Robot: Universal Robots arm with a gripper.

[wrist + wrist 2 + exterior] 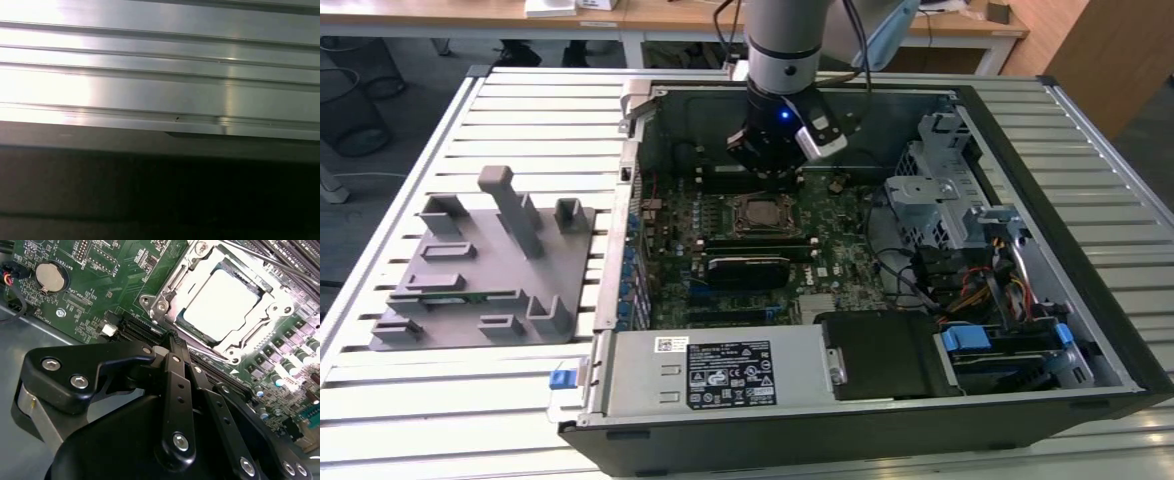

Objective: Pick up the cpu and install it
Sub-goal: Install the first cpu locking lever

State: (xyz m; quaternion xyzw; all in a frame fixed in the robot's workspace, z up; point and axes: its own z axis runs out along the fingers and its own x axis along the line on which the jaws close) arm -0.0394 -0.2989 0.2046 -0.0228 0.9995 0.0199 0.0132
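we saw the cpu [222,304] seated in its socket, at one o'clock of our gripper [172,340], fingers clenched on nothing.

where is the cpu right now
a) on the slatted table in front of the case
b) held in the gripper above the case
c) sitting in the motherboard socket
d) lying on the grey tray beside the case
c: in the second wrist view the cpu lies flat inside the metal frame of the socket on the motherboard, and the gripper is beside it, not holding it.
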